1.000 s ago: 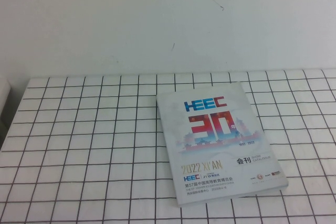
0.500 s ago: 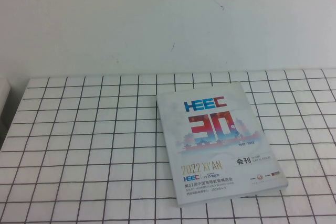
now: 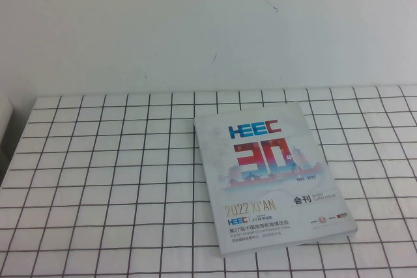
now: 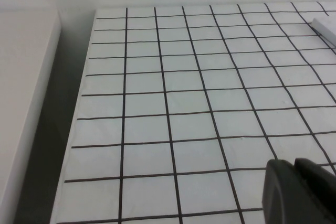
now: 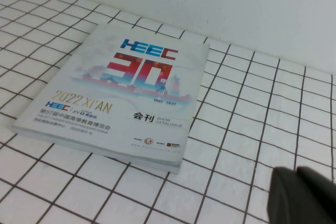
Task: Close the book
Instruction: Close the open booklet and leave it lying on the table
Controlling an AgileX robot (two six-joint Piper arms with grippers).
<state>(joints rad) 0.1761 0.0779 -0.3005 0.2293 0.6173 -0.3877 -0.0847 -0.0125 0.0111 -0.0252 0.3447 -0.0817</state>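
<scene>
Book (image 3: 273,177) lying flat on the gridded surface (image 3: 98,180), cover up, already shut (task looks done). Left tool (image 4: 296,187) low over bare grid, well apart from the book. Right tool (image 5: 299,190) near the book, not touching, probably since nothing needs pushing. Cannot tell open or closed for either.

Cover print, one item only.
On the book (image 3: 273,177): "HEEC", large "30", "2022 XI'AN", "会刊", "SHOW CATALOGUE"; the smaller lines below are too fine to read.
</scene>
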